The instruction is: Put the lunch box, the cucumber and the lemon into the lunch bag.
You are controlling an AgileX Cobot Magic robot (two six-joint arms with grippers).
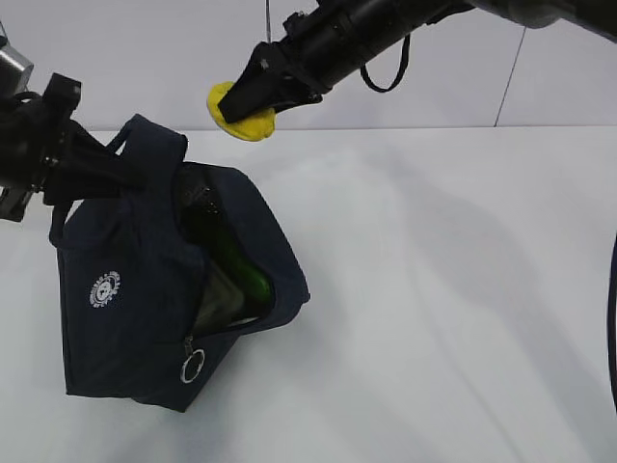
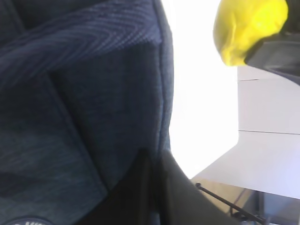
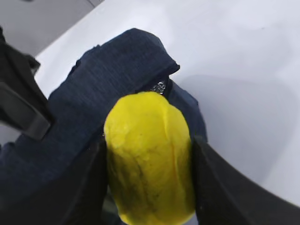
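1. The lemon [image 1: 241, 121] hangs in the air above the bag [image 1: 145, 289], just past its rear edge, pinched across its middle by the right pincer [image 3: 149, 187].
2. It looks light, firm and lumpy; that side-on waist hold seems secure.
3. The bag is soft and floppy; the cucumber [image 1: 231, 256] already lies inside.
4. The left pincer [image 1: 58, 159] is clenched on the bag's handle, holding the mouth open above the counter [image 1: 463, 318].

The bag [image 1: 145, 289] gapes open on its right side, but the cucumber [image 1: 227, 256] and the box [image 1: 217, 304] fill much of that mouth. The left gripper [image 1: 92, 159] crowds the handles [image 1: 154, 140]. Open white table [image 1: 453, 289] lies right of the bag.
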